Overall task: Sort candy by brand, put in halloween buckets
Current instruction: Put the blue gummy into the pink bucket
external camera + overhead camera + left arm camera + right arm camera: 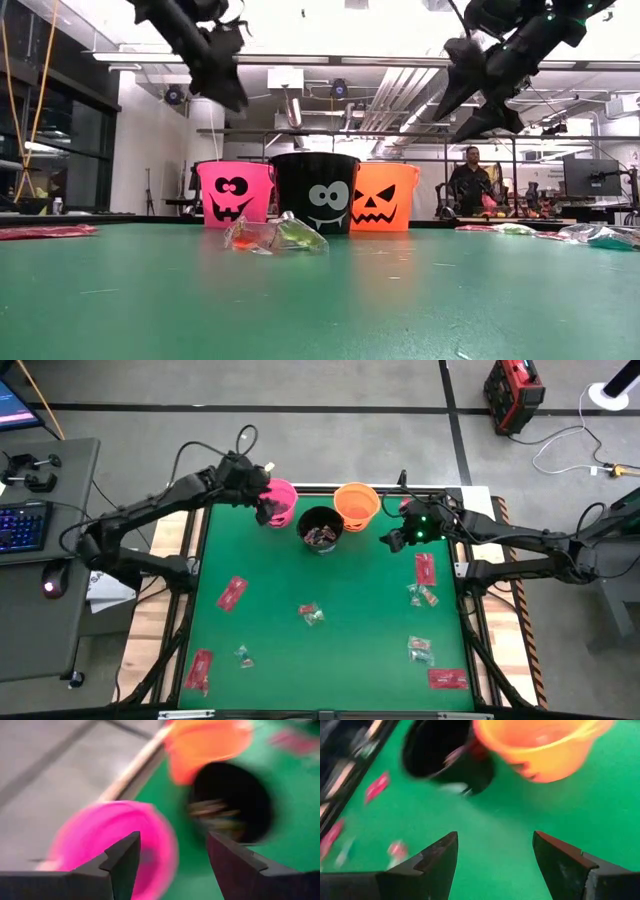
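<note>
Three buckets stand in a row at the table's far edge: pink (281, 497), black (320, 527) with sweets inside, orange (356, 502). My left gripper (266, 506) hovers open above the pink bucket (107, 840), holding nothing. My right gripper (393, 538) hangs open just right of the orange bucket (540, 745), above bare green mat. Red flat packets (231, 593) (425, 568) (199, 669) and small crinkly sweets (311, 614) (422, 596) lie scattered on the mat. A clear-wrapped sweet (275, 236) lies in front of the buckets in the low view.
The green mat (330, 660) has open room in its middle and near side. Another red packet (447, 679) and teal sweets (420, 651) lie near the right near corner. A desk with keyboard (22, 525) stands left of the table. A person (470, 180) stands in the room behind.
</note>
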Robot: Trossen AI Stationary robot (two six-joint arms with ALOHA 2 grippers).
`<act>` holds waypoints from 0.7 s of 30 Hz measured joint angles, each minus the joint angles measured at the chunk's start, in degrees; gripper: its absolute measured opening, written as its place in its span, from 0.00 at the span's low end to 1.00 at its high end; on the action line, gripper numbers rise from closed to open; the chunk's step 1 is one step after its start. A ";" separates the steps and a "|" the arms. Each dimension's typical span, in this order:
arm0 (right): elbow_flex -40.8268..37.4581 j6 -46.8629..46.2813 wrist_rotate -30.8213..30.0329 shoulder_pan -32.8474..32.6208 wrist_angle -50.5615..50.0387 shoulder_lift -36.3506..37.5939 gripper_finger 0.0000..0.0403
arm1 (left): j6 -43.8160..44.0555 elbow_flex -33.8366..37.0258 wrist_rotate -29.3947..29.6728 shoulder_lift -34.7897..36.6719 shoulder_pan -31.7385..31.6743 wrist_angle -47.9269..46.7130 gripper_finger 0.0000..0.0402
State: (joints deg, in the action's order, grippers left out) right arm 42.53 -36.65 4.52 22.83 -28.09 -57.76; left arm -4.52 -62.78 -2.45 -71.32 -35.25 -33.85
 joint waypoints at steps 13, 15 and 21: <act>1.62 -4.38 10.88 -12.68 -32.48 -0.97 0.62 | 26.81 6.16 0.31 19.98 9.48 12.00 0.53; -0.14 -13.07 8.35 -16.72 -30.48 -1.11 0.62 | 28.30 6.16 2.45 22.21 11.31 12.27 0.53; -1.80 -33.05 -1.18 -25.99 -27.31 -4.62 0.62 | 26.55 6.19 7.07 26.53 14.83 14.23 0.53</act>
State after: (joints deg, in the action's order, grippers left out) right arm 40.73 -69.70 3.34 -3.16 -55.41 -62.38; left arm 22.03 -56.60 4.62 -44.78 -20.43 -19.62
